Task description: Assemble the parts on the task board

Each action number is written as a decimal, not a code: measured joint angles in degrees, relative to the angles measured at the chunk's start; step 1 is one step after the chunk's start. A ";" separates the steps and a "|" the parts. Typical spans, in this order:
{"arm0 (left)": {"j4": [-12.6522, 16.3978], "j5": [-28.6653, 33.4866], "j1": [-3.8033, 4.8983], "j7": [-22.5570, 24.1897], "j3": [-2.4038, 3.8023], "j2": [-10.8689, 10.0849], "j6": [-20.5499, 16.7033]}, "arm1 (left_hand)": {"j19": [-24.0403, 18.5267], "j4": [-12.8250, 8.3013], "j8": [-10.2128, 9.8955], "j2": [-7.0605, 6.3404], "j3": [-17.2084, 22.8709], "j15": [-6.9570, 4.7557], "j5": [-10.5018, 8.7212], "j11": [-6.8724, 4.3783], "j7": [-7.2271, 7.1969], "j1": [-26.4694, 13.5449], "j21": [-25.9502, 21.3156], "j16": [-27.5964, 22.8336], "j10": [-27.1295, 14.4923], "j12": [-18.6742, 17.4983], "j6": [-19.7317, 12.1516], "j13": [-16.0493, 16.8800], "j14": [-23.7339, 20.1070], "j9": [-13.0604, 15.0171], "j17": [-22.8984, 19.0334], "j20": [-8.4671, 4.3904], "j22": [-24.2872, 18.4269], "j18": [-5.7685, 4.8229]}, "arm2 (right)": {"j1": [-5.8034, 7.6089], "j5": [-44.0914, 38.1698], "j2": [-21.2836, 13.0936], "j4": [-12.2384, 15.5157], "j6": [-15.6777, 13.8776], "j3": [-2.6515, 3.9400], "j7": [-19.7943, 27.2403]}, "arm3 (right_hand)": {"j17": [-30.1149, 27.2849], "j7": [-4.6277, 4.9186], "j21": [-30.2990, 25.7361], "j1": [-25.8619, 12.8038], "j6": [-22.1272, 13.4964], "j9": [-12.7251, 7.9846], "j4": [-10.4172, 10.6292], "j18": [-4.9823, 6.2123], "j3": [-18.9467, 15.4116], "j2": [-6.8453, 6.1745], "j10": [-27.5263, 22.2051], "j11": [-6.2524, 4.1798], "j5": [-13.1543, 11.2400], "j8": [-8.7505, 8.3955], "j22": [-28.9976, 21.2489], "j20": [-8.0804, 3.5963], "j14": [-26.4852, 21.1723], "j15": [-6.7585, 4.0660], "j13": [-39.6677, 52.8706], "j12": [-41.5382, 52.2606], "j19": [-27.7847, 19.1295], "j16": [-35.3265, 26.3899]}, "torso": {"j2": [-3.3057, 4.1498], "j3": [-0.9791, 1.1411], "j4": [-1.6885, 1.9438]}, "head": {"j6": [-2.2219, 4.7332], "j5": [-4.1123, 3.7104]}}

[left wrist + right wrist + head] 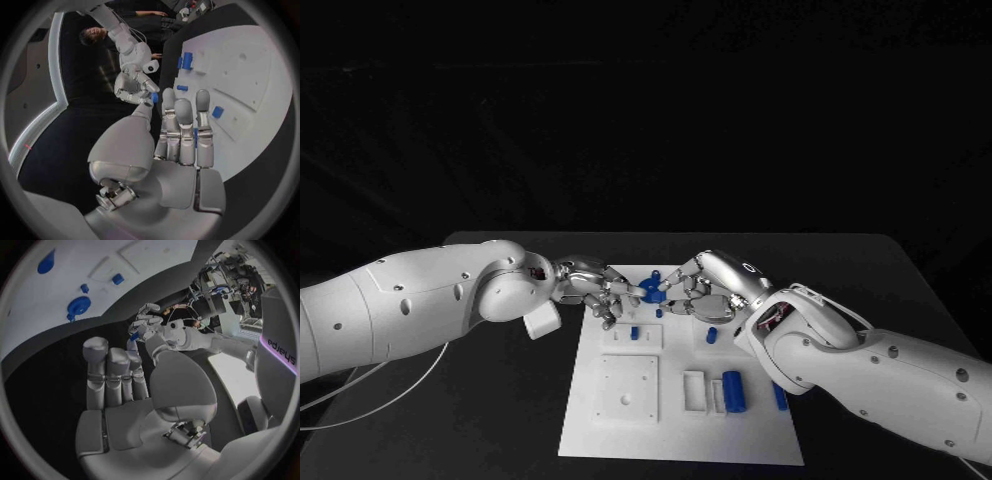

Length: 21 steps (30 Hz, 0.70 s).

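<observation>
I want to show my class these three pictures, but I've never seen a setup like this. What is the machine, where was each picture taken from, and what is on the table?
It is a robot with two white arms, each ending in a silver robot hand. One picture looks down from the robot's head; the round ones come from cameras at each wrist. On the black table lies a white task board carrying small blue parts, such as a blue cylinder. Above the board's far end, the left robot hand and right robot hand meet at a small blue part. Which one actually grips it is unclear.
</observation>
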 measured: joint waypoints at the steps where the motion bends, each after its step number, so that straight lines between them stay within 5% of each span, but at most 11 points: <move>1: 0.13 -0.21 0.00 0.37 -0.05 -0.03 -0.41 | 0.00 0.98 0.86 -0.06 0.27 -0.07 0.00 0.03 0.06 -0.07 0.00 0.00 -0.60 0.66 -0.74 0.23 -0.07 1.33 -0.01 0.00 0.00 0.00 | 0.00 0.77 0.01 -0.03 0.00 0.01 -0.10 | 0.00 -0.08 0.00 0.00 -0.08 0.00 0.00 0.00 0.00 0.00 0.00 0.00 0.22 0.03 0.00 0.00 0.00 0.00 0.00 0.00 0.00 0.00 | -0.01 0.01 0.00 | -0.01 0.00; 8: 0.67 -1.24 -0.03 2.18 -0.22 -0.11 -2.12 | 0.00 4.35 1.22 -2.26 0.25 0.16 -0.63 0.31 0.34 -2.89 0.00 0.27 -1.25 1.75 -1.19 0.38 -0.30 2.62 -0.31 0.00 -0.01 0.00 | -0.04 4.26 0.18 -0.01 0.03 0.01 -0.50 | 0.00 -0.08 0.00 0.00 -0.09 0.00 0.00 0.00 0.00 0.00 -0.01 0.00 0.33 0.24 0.00 0.00 0.00 0.00 0.00 -0.21 0.00 0.00 | -0.02 0.03 0.00 | 0.10 -0.12; 21: 1.13 -3.10 -0.06 4.15 -0.27 -0.05 -3.50 | -0.01 4.52 -1.00 -1.81 -2.95 0.15 -0.28 0.57 0.49 -3.65 0.00 0.45 -1.81 2.00 -1.03 -0.13 -0.71 1.33 -0.93 0.00 -0.01 0.00 | -0.13 8.37 0.44 0.04 0.04 0.09 -0.72 | -0.01 0.00 0.00 0.00 -0.19 0.00 -0.01 0.00 -0.01 -0.01 -0.01 0.01 0.33 0.24 0.00 0.00 0.00 0.01 -0.11 -0.21 0.00 0.00 | 0.01 0.04 0.01 | 0.01 -0.26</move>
